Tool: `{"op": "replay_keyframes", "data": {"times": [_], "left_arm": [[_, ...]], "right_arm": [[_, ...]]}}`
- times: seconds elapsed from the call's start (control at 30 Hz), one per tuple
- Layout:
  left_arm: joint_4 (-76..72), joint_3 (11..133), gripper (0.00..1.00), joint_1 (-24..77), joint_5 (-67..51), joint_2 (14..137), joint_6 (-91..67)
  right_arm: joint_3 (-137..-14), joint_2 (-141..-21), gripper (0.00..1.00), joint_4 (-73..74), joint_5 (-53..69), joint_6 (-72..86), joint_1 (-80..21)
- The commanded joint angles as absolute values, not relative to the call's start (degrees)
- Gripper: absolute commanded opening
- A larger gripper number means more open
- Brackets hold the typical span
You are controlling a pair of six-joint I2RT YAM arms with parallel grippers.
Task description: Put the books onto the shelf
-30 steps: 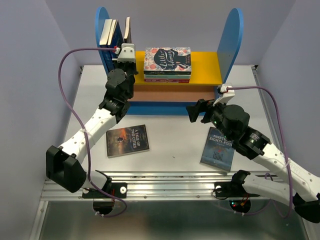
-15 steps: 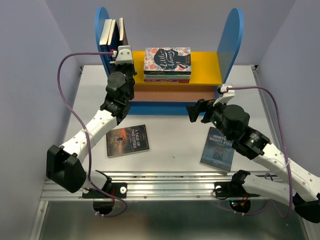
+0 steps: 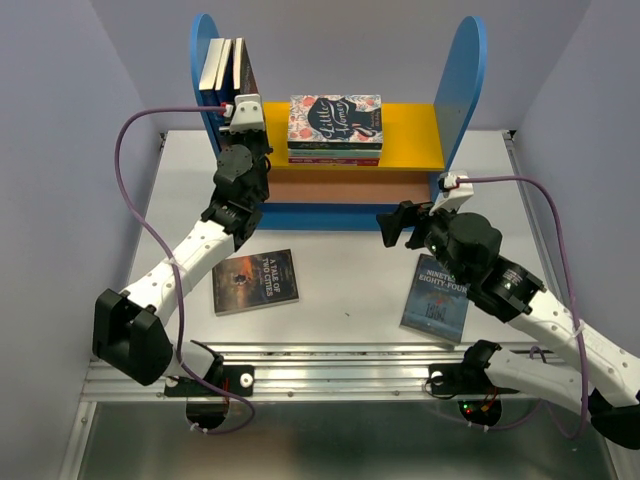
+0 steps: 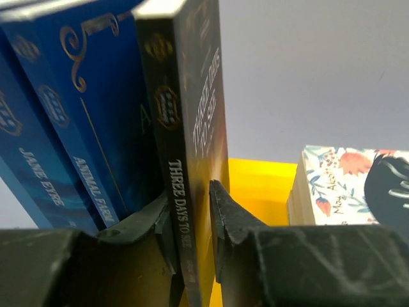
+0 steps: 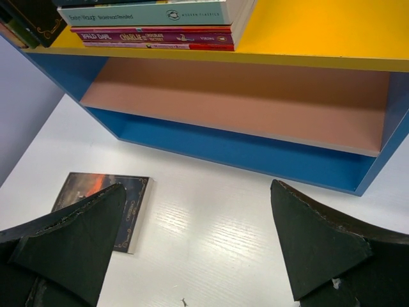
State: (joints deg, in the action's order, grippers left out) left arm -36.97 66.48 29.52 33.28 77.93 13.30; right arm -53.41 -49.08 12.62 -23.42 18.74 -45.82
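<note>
- Left fingers [image 4: 225, 220] flank Three Days to See [image 4: 185, 192], narrowly parted; whether they grip it, I cannot tell.
- It stands beside Animal Farm [image 4: 96, 179] and Jane Eyre [image 4: 41, 176], far left on the shelf [image 3: 462, 80]: three done.
- Two Cities [image 3: 255, 281], near left, and Nineteen Eighty-Four [image 3: 436, 294], near right, lie on the table [image 3: 340, 260]: two remain.
- Right gripper [image 5: 197, 192] hangs wide open, empty.

Far left of the yellow upper board [image 3: 412, 138] filled by three upright books [image 3: 228, 66], left gripper [image 4: 190, 192] straddling the rightmost. Flat book stack [image 3: 335, 127] mid-board; open room to its right, narrow gap to its left. Beneath, lower salmon board [image 5: 243, 102] open from the near side. On the table [image 3: 345, 265], a flat paperback [image 3: 255, 281] at left, a second paperback [image 3: 436, 296] at right, free lane between.
</note>
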Motion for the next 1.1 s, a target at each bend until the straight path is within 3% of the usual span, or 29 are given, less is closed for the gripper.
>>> {"op": "replay_keyframes", "data": {"times": [0.0, 0.53, 0.73, 1.07], "left_arm": [[-38.06, 65.48, 0.34, 29.53, 34.54, 76.55, 13.45], [-36.83, 64.60, 0.41, 29.71, 34.19, 74.71, 11.78], [-36.83, 64.07, 0.54, 29.97, 33.93, 72.69, 10.46], [-36.83, 63.81, 0.57, 30.41, 31.12, 70.84, 8.88]], "right_arm": [[-53.00, -48.25, 1.00, 11.87, -24.17, 17.40, -45.70], [-53.00, -48.52, 1.00, 11.87, -24.26, 17.14, -45.70], [-53.00, -48.69, 1.00, 11.87, -24.08, 17.14, -45.70], [-53.00, -49.31, 1.00, 11.87, -23.03, 16.88, -45.70]]}}
